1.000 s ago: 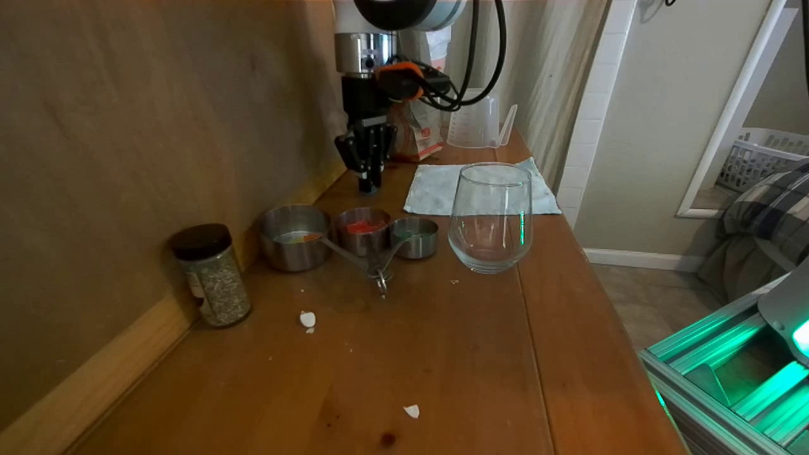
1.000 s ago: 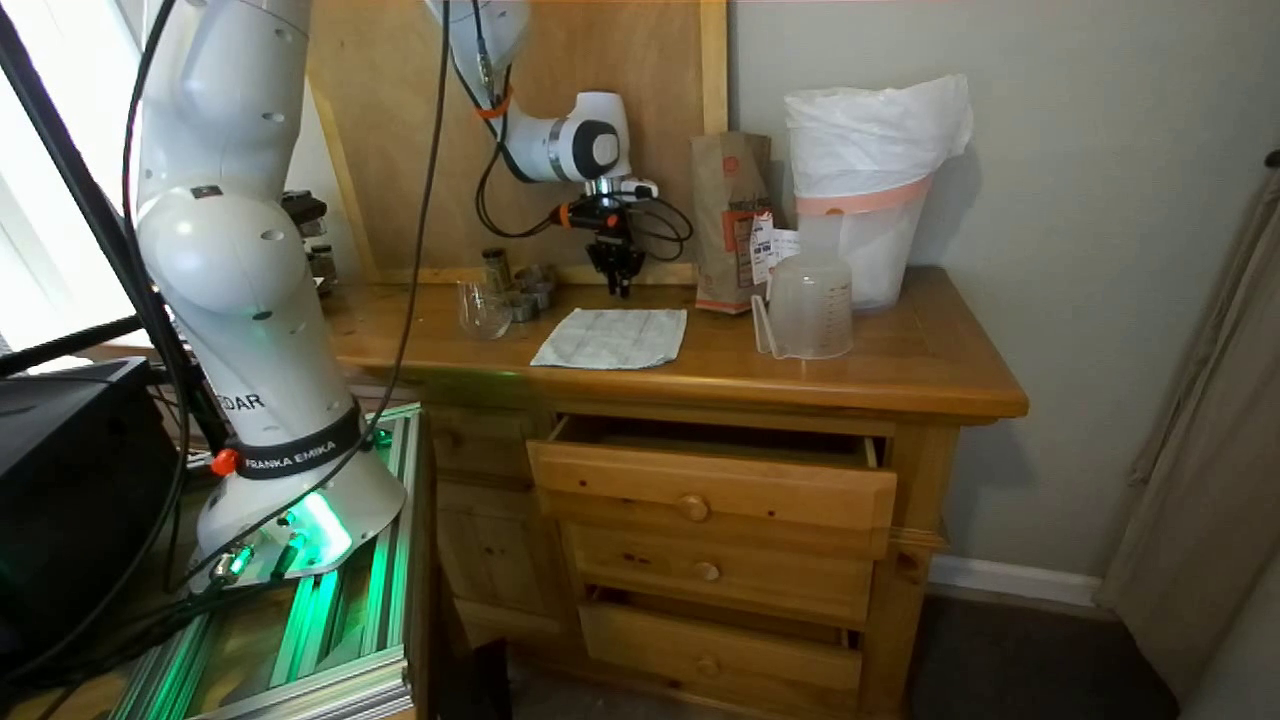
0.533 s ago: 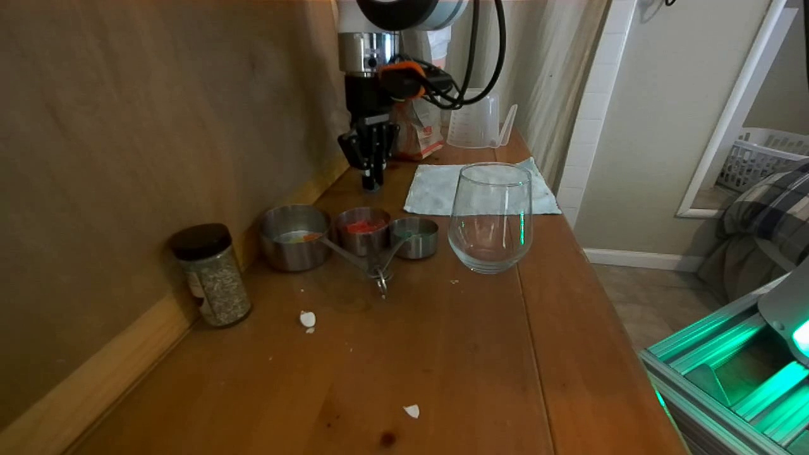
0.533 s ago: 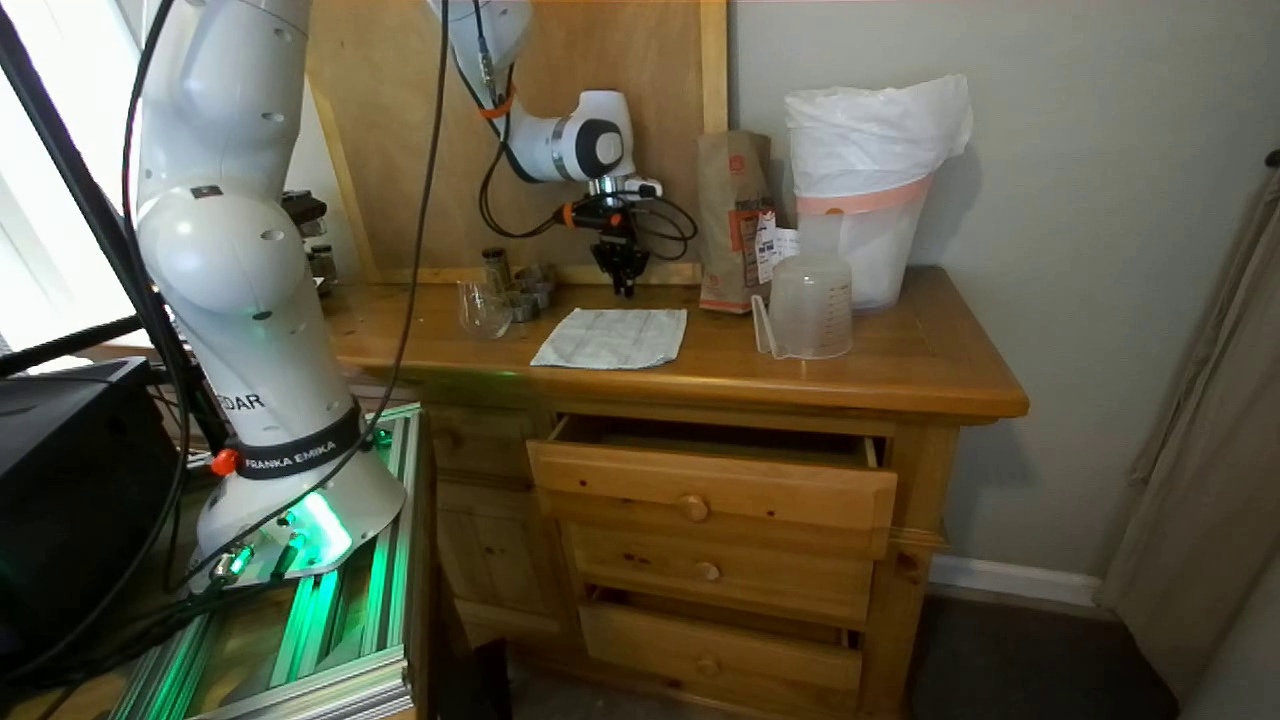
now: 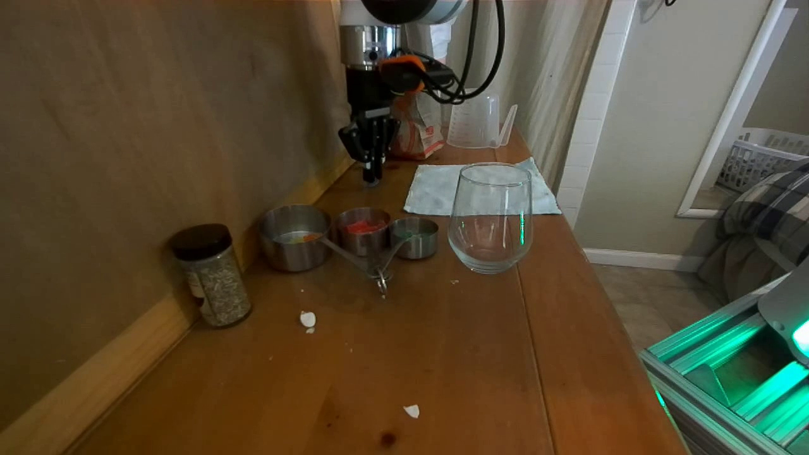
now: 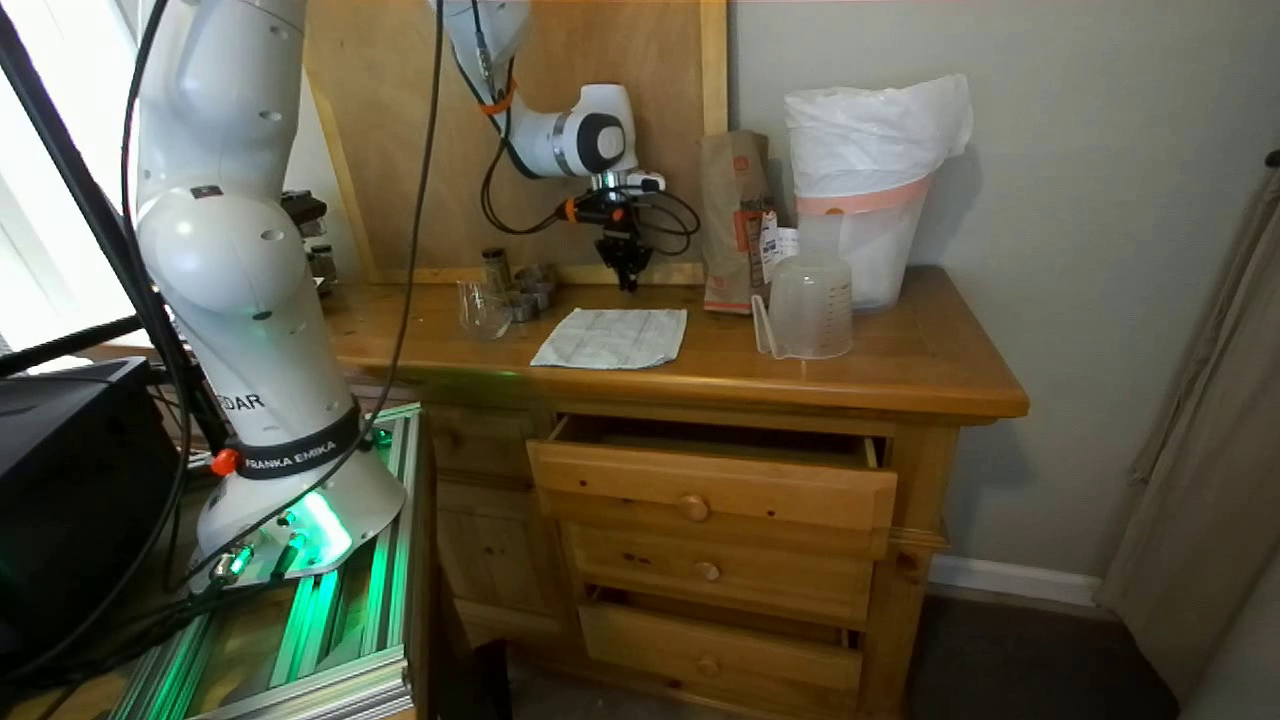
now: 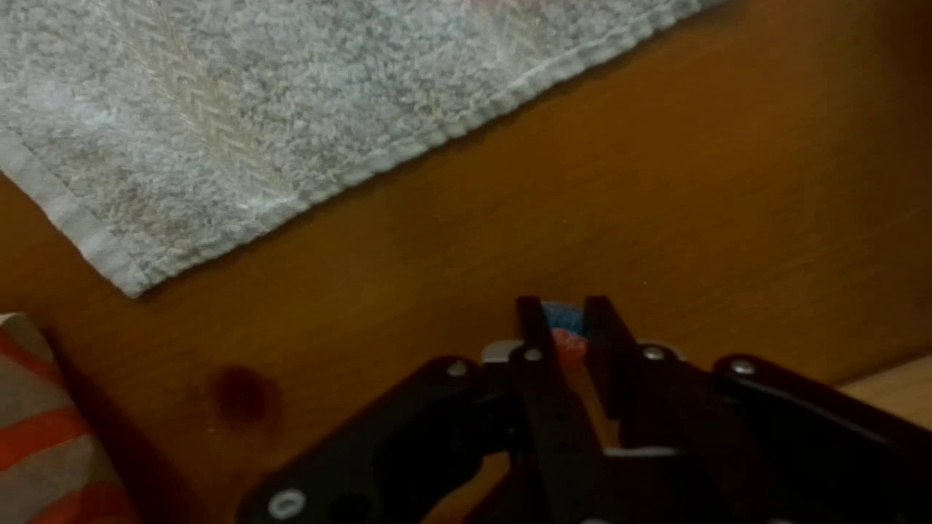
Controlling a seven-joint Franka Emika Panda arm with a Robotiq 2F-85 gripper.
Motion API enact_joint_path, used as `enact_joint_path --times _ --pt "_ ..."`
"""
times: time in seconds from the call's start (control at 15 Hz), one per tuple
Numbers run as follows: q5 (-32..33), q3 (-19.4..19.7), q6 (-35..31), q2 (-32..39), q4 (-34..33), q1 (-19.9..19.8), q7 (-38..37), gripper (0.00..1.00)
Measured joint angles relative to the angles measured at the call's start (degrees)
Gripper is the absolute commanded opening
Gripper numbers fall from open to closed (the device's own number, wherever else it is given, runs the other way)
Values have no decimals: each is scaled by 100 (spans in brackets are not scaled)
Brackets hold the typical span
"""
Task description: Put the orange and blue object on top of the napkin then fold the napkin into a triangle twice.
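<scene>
The object was coloured blue and orange-red; the napkin was speckled grey-white and banded with beige zigzags; the brown bag was striped orange.

Black-lidded jar, three metal cups beside a clear glass, paper bag near a plastic pitcher

In an exterior view, white capitals on the black band round the base of the white, jointed robot arm read "FRANKA EMIKA"; just above, dark capitals on the arm itself end in "DAR". Too small or blurred to read are the orange-red print on the tall brown paper bag, the white paper label at its side, the scale on the translucent plastic measuring jug, and the label on the clear glass jar with a black lid.
</scene>
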State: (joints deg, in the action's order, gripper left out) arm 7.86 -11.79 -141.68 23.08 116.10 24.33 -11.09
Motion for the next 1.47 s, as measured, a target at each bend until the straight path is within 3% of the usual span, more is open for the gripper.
enact_joint_path --times 0.2,0.67,0.87,0.93,1.07,1.13,1.2,1.47 --pt "4 18 -4 -51 0 -2 -33 12" --pt "11 62 -4 -247 60 -14 -125 20" --pt "14 72 -4 -345 101 -23 -178 15" --pt "16 75 -4 -386 123 -28 -199 8" --pt "16 79 -4 -483 202 -46 -235 19" --pt "16 80 -4 -532 248 -56 -254 33" --pt "16 80 -4 -572 287 -67 -272 34" --pt "14 80 -11 -580 383 -104 -290 61"
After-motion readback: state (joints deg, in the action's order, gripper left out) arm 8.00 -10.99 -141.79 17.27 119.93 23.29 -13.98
